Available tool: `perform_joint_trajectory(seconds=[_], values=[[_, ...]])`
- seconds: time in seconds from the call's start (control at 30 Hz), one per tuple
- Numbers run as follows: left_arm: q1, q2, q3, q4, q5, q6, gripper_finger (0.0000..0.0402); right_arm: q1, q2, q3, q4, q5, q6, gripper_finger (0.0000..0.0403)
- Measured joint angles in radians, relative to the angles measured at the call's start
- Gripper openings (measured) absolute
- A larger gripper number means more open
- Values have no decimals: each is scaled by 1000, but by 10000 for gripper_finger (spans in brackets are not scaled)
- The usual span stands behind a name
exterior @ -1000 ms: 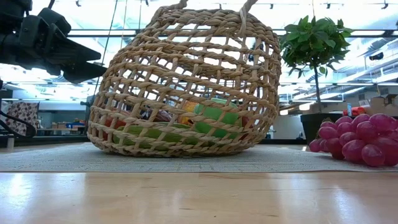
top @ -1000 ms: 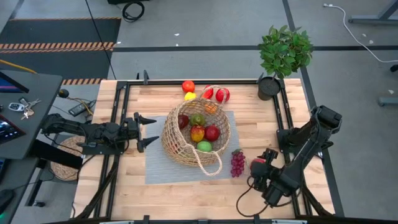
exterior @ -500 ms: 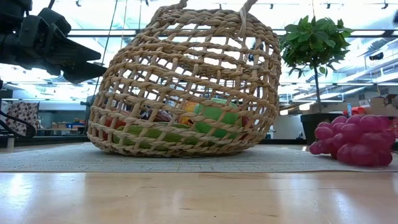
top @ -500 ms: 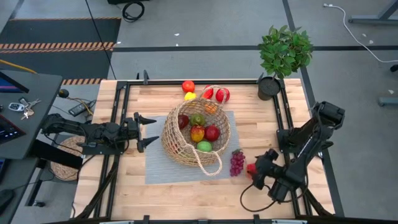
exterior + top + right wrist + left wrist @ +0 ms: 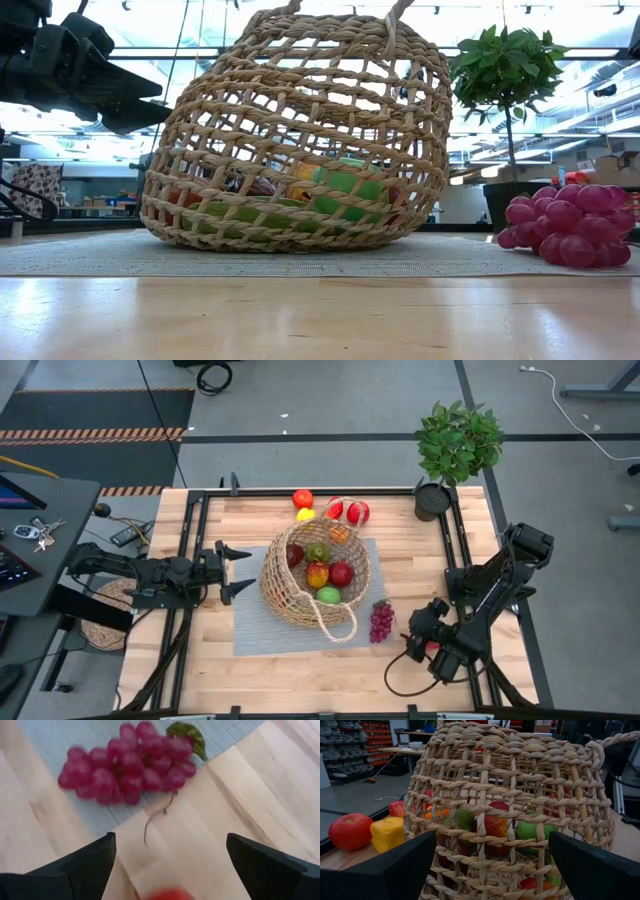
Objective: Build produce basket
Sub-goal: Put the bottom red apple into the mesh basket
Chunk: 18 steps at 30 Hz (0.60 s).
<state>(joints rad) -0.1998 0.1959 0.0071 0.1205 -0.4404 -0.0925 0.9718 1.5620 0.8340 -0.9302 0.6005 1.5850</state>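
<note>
The wicker basket (image 5: 315, 572) stands on a grey mat (image 5: 250, 630) at the table's middle and holds several fruits. Its looped handle (image 5: 338, 628) lies toward the near edge. A purple grape bunch (image 5: 382, 622) lies on the mat's near right corner, with its stem on the wood (image 5: 155, 820). My right gripper (image 5: 420, 632) is open just right of the grapes and touches nothing. A blurred red piece (image 5: 167, 895) shows low between its fingers. My left gripper (image 5: 240, 570) is open beside the basket's left wall (image 5: 520, 820).
A red fruit (image 5: 302, 498), a yellow bell pepper and two red pieces (image 5: 347, 511) lie behind the basket at the far edge. A potted plant (image 5: 455, 445) stands at the far right corner. Bare wood lies along the near edge.
My right gripper has gone a little toward the grapes, then drawn slightly back toward the table's right. The grape bunch has shifted slightly in the low view. The red piece that showed at the gripper's tips is now mostly hidden under it.
</note>
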Motion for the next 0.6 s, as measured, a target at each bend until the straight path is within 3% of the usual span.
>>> perform_joint_trajectory(seconds=[0.27,0.6], values=[[0,0,0,0,0,0,394,0,0,212,-294,-100,-19,382],[0,0,0,0,0,0,394,71,0,242,-211,-211,34,382]])
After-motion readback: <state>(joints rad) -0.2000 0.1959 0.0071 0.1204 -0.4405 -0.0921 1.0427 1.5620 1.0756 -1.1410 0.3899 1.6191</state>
